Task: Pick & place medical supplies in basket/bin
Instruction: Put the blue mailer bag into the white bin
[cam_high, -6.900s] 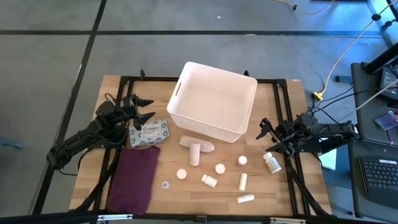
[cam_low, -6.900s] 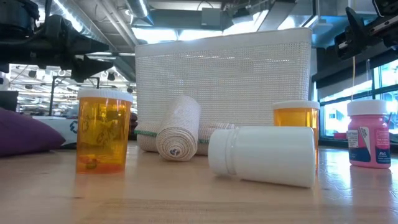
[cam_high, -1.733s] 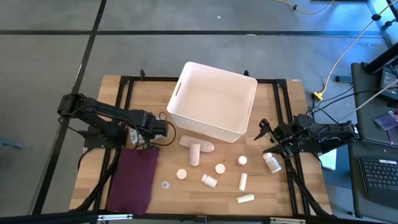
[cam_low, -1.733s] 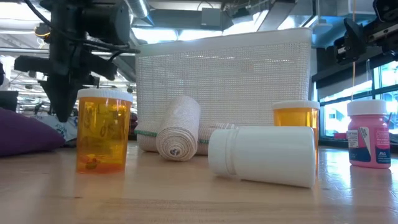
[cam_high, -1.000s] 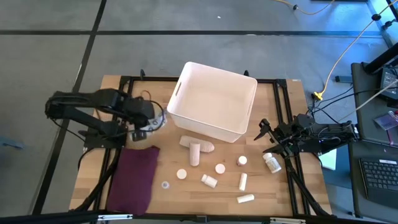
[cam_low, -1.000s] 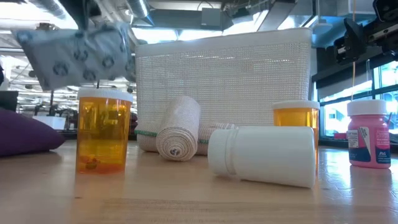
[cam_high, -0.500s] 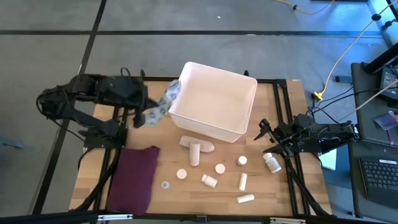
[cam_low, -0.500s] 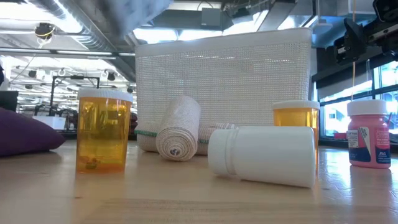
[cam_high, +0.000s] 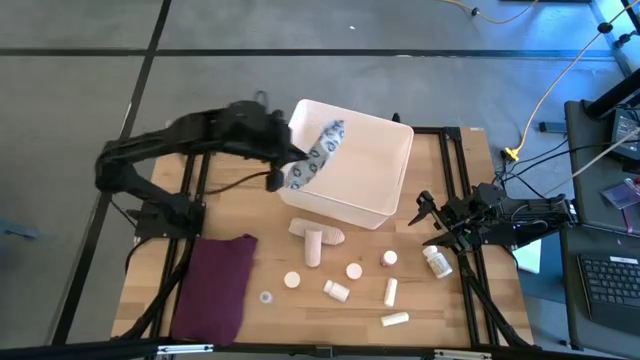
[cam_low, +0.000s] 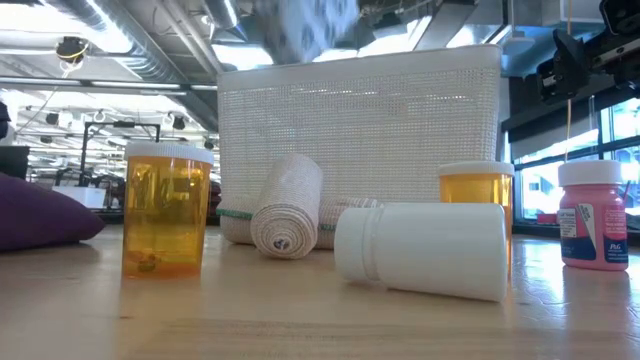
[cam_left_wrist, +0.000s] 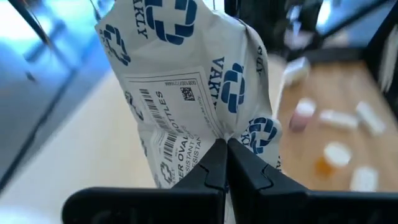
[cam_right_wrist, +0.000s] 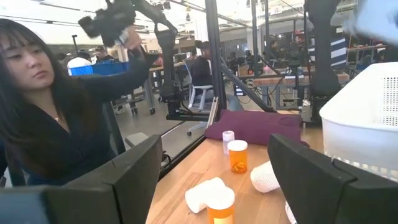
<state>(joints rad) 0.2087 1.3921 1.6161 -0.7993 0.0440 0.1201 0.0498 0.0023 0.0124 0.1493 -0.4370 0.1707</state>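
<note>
The grey-green printed packet (cam_high: 318, 150) hangs in the air over the left part of the white bin (cam_high: 352, 108), with my left gripper (cam_high: 284, 168) shut on it at the bin's left rim. In the low view the packet (cam_low: 303, 24) shows blurred above the bin's mesh wall (cam_low: 380, 120). Small bottles (cam_high: 388, 292) and bandage rolls (cam_high: 318, 240) lie on the wood in front of the bin. My right gripper (cam_high: 425, 222) waits open at the table's right side, beside a white-capped bottle (cam_high: 436, 262). My left gripper pinches a crumpled edge of the packet (cam_left_wrist: 219, 135) between its two shut fingers (cam_left_wrist: 249, 171). It comes at the packet from the table's left. The packet sticks out beyond the fingertips, creased at the hold, lifted clear above the bin's inside.
A maroon cloth (cam_high: 215, 285) lies flat at the near left. An orange bottle (cam_low: 165, 210), a lying white bottle (cam_low: 420, 250) and a pink-labelled bottle (cam_low: 592, 215) stand near the table's front. A person (cam_right_wrist: 56, 118) shows beyond the table's left side.
My left gripper has gone up and toward the table's right and far side, carrying the packet from the wood left of the bin to above the bin's left rim. The packet stays in the shut fingers and now reaches over the bin's inside.
</note>
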